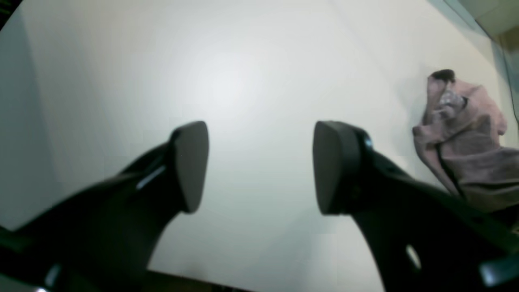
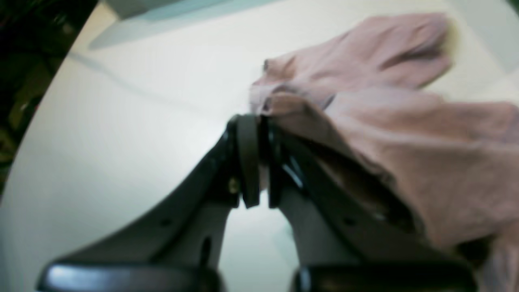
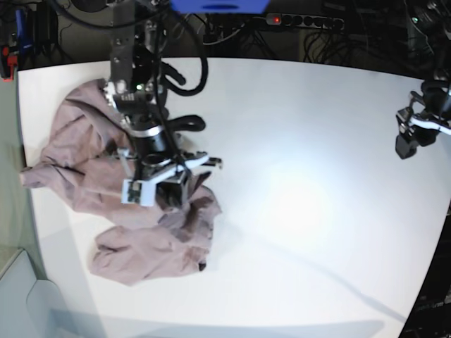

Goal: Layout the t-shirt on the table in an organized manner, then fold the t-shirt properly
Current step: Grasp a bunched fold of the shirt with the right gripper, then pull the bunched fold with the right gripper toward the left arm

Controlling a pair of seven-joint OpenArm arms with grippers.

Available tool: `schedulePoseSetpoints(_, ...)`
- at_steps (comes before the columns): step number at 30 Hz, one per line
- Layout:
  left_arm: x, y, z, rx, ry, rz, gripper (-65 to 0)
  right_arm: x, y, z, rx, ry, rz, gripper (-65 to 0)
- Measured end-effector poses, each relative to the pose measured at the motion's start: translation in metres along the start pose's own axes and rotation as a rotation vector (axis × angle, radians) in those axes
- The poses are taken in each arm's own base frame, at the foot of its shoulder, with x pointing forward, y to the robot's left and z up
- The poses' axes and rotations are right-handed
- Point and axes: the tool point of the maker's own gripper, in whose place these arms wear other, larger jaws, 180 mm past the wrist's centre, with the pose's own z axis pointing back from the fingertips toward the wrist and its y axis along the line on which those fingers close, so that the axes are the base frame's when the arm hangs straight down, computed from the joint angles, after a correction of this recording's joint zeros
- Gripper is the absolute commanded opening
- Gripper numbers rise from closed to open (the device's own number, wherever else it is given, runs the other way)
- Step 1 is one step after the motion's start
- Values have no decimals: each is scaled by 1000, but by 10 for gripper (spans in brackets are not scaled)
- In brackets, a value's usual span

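One shirt (image 3: 151, 236) lies on one desk (image 3: 296, 141), with two pincers in view. The shirt is a dusty mauve-pink, soft and badly rumpled, heaped in loose folds rather than spread flat; it sits on the desk's left part in the base view, running from near the far left edge down toward the front. One lobe of cloth bulges toward the near edge, and another flap trails out to the left side. In the right wrist view the fabric (image 2: 405, 134) shows broad creases and a rolled hem edge bunched at the tips of the pincer. The right pincer (image 2: 259, 121) stands over the middle of the heap, its jaws drawn together and clamped on a pinch of the shirt's edge, with cloth draping off one side of it. The left pincer (image 1: 259, 166) is well apart from the shirt, at the far right of the desk in the base view, its jaws spread with only bare white desk between them; the shirt (image 1: 466, 142) shows as a crumpled mound off to one side of that camera's picture. The desk is smooth, matte white, with a curved edge.
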Motion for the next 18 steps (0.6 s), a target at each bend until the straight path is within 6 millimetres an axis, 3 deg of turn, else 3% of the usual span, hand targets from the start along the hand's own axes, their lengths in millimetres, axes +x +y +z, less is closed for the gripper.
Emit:
schedulePoseSetpoints(8, 4, 0, 0, 0, -13, 0, -255, -29, 61, 11, 165, 71, 32, -650)
schedulePoseSetpoints(12, 4, 1, 0, 2, -12, 0, -255, -62, 133, 39, 417, 146, 108, -650)
schedulePoseSetpoints(14, 4, 2, 2, 7, -7, -12, -255, -75, 157, 46, 498, 176, 139, -650)
schedulePoseSetpoints(18, 16, 32, 20, 97, -29, -38, -255, -77, 174, 43, 580, 212, 3, -650)
